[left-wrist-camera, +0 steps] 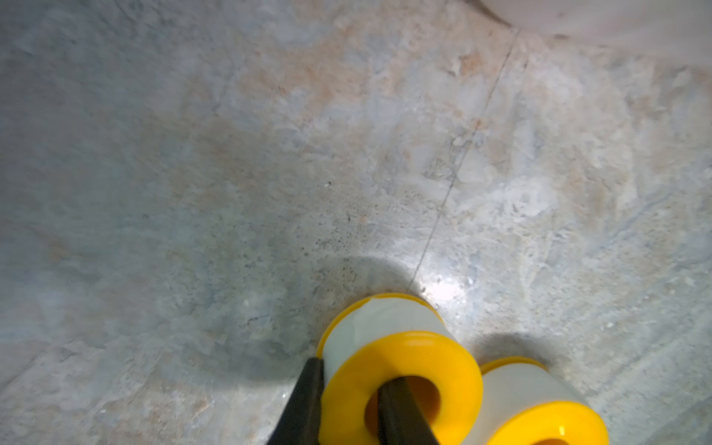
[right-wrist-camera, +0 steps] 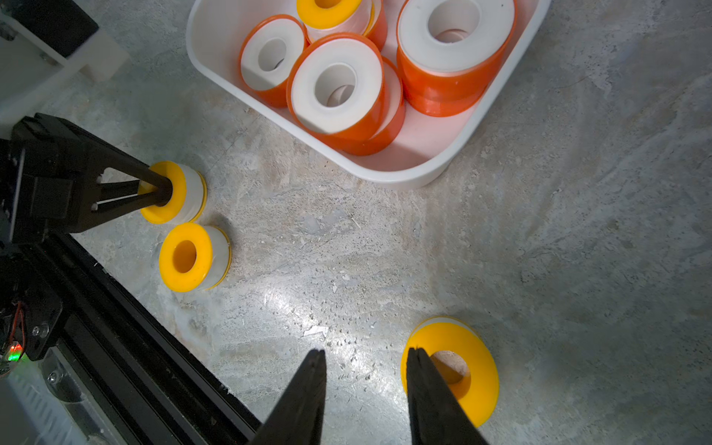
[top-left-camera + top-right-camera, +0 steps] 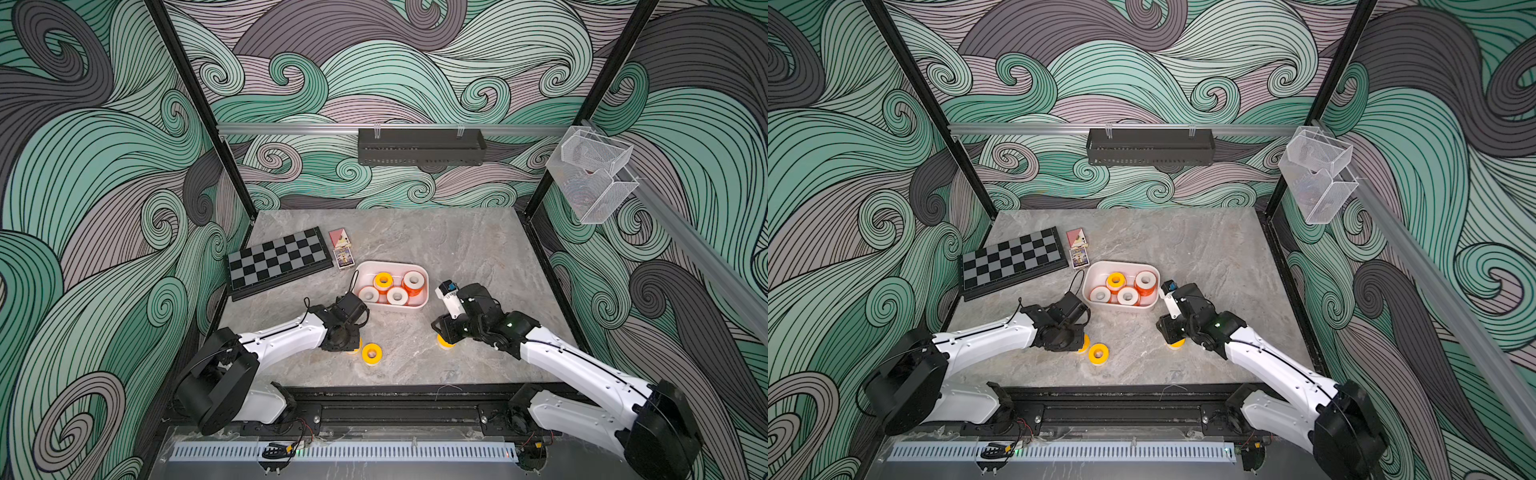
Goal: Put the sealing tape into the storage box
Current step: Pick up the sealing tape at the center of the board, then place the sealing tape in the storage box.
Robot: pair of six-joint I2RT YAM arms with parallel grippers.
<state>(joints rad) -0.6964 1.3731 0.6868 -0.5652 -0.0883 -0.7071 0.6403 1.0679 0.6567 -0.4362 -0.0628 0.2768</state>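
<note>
Slotted pale strip (image 3: 374, 451) runs along the near edge, in front of the stone table (image 3: 457, 257). Beyond it, three rolls of sealing tape stand on the table, on the near side of the storage box (image 2: 389, 175).

The left gripper (image 1: 350, 375) is clamped on the left yellow roll (image 1: 404, 346). One finger is down the centre hole and the other presses the outside of the white winding, so the ring's wall is pinched between them. Just right of it, touching or nearly so, the middle yellow roll (image 3: 372, 354) stands free.

Well to the right, the right gripper (image 2: 366, 354) stands parted over the right yellow roll (image 2: 481, 366). One finger lies at the rim of its hole, and the other is out over bare table, clear of the roll. Nothing is held.

The box sits mid-table, farther back between the two grippers. It holds the white-faced orange rolls (image 3: 397, 296), some stacked, with a fourth yellow roll (image 3: 383, 280) on top.
</note>
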